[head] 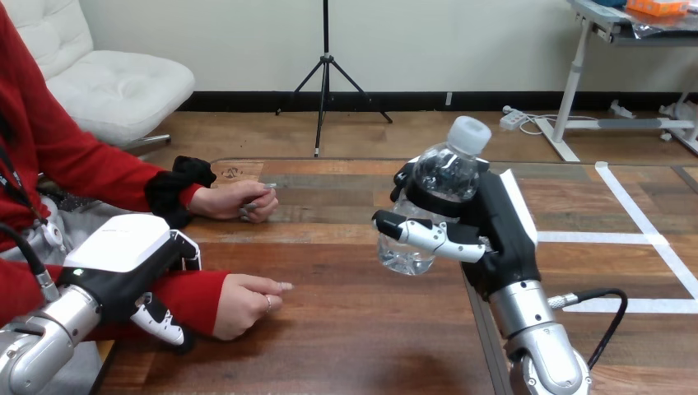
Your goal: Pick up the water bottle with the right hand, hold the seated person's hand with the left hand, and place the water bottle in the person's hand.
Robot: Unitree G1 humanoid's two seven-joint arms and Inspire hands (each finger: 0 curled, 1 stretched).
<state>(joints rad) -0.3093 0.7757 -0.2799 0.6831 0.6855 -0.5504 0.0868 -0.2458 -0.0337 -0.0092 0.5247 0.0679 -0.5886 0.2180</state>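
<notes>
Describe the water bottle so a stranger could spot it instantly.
Over the right half of the wooden table, the robot's right hand is curled round a water bottle. It is the only clear plastic thing there, topped with a white cap.

A wooden table [346, 346] of dark planks is pictured, its top split by a seam [479, 333] running front to back right of centre. White tape [601, 238] is laid in lines across its right part.
</notes>
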